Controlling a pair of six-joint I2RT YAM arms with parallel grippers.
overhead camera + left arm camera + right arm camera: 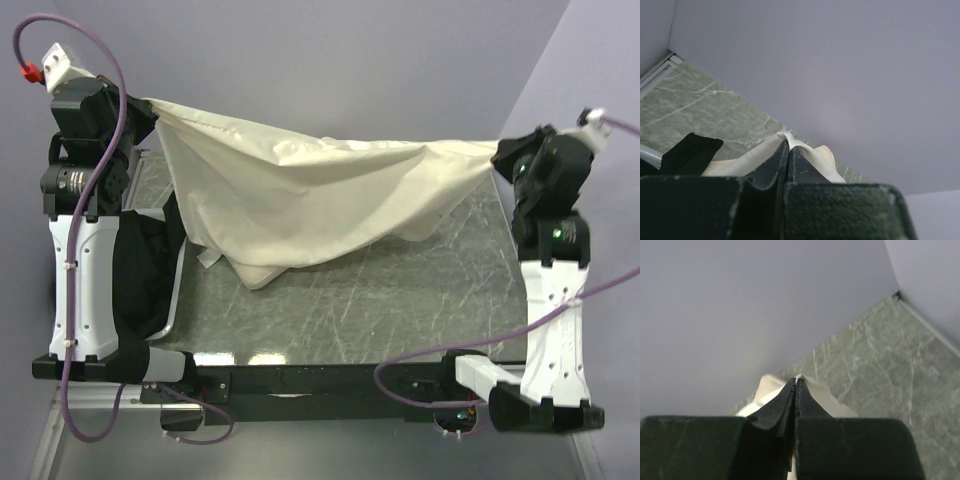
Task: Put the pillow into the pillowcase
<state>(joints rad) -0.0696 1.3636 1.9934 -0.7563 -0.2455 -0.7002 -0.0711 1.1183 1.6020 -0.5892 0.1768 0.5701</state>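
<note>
Here, the grey-green marbled worktop (400,300) lies under a thin, wrinkled cream-white fabric pillowcase (300,195), which hangs stretched between both arms and sags onto the surface at the left. A black cloth heap (150,270) sits by the left arm, partly hidden. The left end effector (788,145) is pinched fully closed on one top corner, the right end effector (795,382) on the other. Whether the pillow is inside cannot be told; the small white tag (207,258) is unreadable

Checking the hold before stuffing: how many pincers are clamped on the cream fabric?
2. The left pincer pinches the pillowcase at its left end; the right pincer pinches its right end. It hangs stretched between them above the table.
</note>
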